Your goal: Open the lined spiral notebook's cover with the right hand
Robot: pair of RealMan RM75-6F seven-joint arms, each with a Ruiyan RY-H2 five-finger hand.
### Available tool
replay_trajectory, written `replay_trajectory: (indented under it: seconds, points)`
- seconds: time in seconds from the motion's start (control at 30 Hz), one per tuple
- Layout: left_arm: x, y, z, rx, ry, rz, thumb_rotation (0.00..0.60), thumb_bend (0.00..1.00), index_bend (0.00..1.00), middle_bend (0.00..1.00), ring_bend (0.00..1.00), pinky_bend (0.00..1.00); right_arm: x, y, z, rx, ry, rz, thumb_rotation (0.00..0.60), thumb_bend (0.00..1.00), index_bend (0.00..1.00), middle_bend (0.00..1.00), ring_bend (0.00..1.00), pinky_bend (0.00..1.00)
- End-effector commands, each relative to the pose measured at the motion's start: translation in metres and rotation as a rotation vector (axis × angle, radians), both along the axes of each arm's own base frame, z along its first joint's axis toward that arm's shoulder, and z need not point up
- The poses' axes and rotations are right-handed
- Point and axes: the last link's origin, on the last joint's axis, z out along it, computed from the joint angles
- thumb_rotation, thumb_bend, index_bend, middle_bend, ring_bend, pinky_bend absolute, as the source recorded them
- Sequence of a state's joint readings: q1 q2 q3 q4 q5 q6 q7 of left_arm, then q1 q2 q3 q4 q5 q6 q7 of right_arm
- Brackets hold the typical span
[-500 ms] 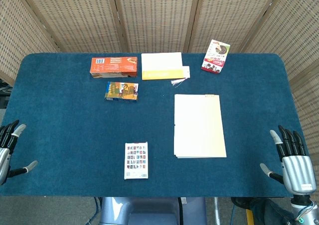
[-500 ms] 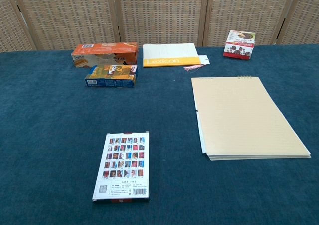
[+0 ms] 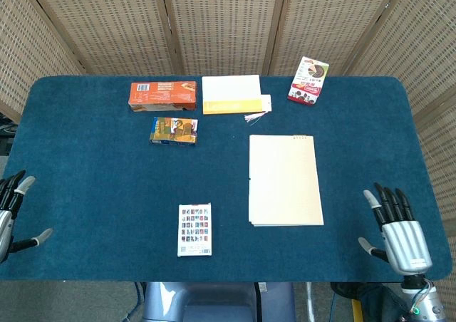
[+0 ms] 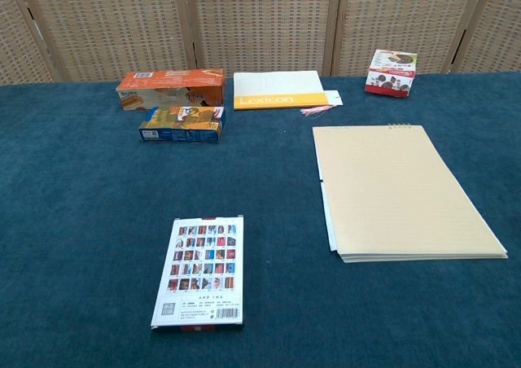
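Observation:
The lined spiral notebook (image 3: 284, 180) (image 4: 400, 190) lies flat and closed on the blue table, right of centre, its pale cover up and its spiral at the far edge. My right hand (image 3: 396, 231) hovers near the table's front right corner, fingers spread and empty, well right of the notebook. At the front left edge my left hand (image 3: 10, 215) is partly in view, fingers apart, holding nothing. Neither hand shows in the chest view.
A card pack (image 3: 194, 229) (image 4: 200, 271) lies at front centre. At the back stand an orange box (image 3: 162, 96), a small colourful box (image 3: 174, 130), a white and yellow Lexicon book (image 3: 231, 94) with a pink tassel, and a snack box (image 3: 308, 80).
My right hand has moved left and slightly forward, towards the notebook. The left hand has stayed in place. Nothing on the table has moved.

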State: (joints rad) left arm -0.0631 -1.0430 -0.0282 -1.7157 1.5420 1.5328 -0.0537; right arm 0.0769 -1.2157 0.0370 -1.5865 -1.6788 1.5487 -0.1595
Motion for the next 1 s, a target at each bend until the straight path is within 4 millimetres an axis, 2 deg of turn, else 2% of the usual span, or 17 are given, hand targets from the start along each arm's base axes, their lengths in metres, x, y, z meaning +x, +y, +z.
replay_trajectory:
  seconds: [0.03, 0.3, 0.37, 0.5, 0.57, 0.7, 1.0]
  points:
    - [0.0, 0.002, 0.0, 0.003, -0.002, 0.004, 0.6, 0.0, 0.0, 0.0, 0.0, 0.0, 0.008, -0.016, -0.027, 0.134, 0.066, 0.091, 0.6, 0.16, 0.0, 0.0, 0.0, 0.0]
    - [-0.001, 0.008, 0.0, -0.001, 0.001, 0.024, 0.6, 0.0, 0.0, 0.0, 0.0, 0.0, 0.023, -0.051, -0.08, 0.367, 0.169, 0.185, 0.6, 0.16, 0.0, 0.0, 0.0, 0.0]
    - [-0.001, 0.009, -0.001, -0.004, 0.006, 0.028, 0.6, 0.0, 0.0, 0.0, 0.0, 0.0, 0.026, -0.057, -0.093, 0.395, 0.216, 0.203, 0.6, 0.19, 0.0, 0.0, 0.0, 0.0]
    - [-0.001, 0.012, -0.003, -0.008, 0.008, 0.038, 0.6, 0.0, 0.0, 0.0, 0.0, 0.0, 0.031, -0.068, -0.113, 0.403, 0.29, 0.223, 0.6, 0.34, 0.0, 0.0, 0.0, 0.0]
    - [-0.001, 0.013, -0.003, -0.009, 0.008, 0.041, 0.6, 0.0, 0.0, 0.0, 0.0, 0.0, 0.033, -0.073, -0.119, 0.406, 0.308, 0.219, 0.6, 0.35, 0.0, 0.0, 0.0, 0.0]
    - [-0.001, 0.013, -0.003, -0.01, 0.007, 0.042, 0.6, 0.0, 0.0, 0.0, 0.0, 0.0, 0.041, -0.08, -0.129, 0.408, 0.323, 0.216, 0.6, 0.46, 0.0, 0.0, 0.0, 0.0]
    - [-0.001, 0.012, -0.002, -0.012, 0.002, 0.043, 0.6, 0.0, 0.0, 0.0, 0.0, 0.0, 0.05, -0.084, -0.14, 0.399, 0.347, 0.207, 0.6, 0.47, 0.0, 0.0, 0.0, 0.0]
